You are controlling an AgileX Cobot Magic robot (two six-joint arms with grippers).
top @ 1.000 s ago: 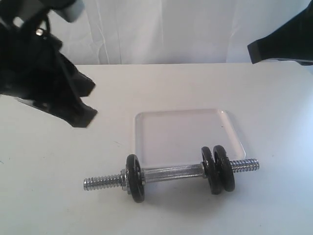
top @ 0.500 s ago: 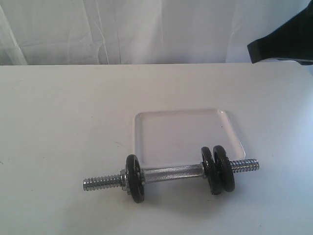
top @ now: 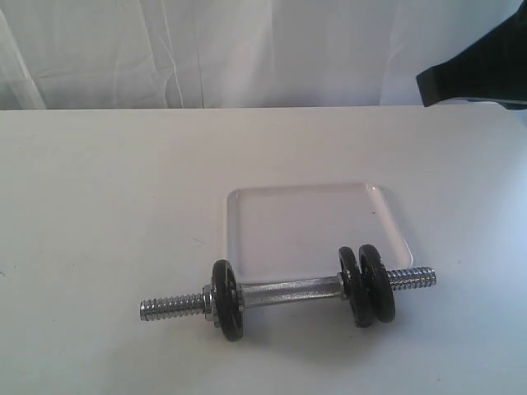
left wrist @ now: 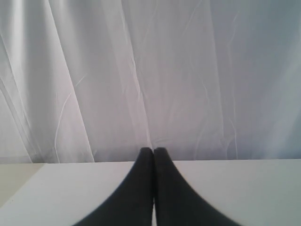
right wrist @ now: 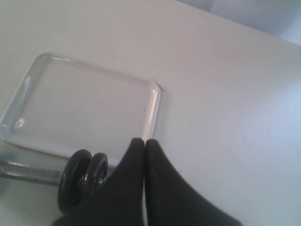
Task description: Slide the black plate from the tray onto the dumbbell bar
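Change, left arm: a second before, it filled the upper left of the exterior view; half a second before, it had gone from that view, and it was out of it at this moment too.
Change, rest: dumbbell bar, plates, tray and the dark piece of the right arm in the upper right corner lay as in both earlier frames.
Left end effector: fingertips pressed together, nothing between them; it pointed over the worktop toward the white curtain.
Right end effector: fingertips pressed together, nothing between them; it hung high above the worktop, well away from the tray.
Black plate: three alike and not to be told apart, all on the bar and standing on edge. Left plate sat where the left thread met the smooth middle. Inner right plate and outer right plate stood side by side, close together, at the right end.
Bar: lay on the worktop just beside the tray's near rim, roughly parallel to it, right end a little farther back. Both threaded tips stuck out past the plates.
Edges: the right pair stood just outside the tray's near right corner; whether touching the rim, could not tell. The worktop's far edge met the curtain.
Open room: bare worktop stretched wide to the left of the tray and bar, and behind the tray up to the curtain; a narrower strip lay right of the bar's tip.
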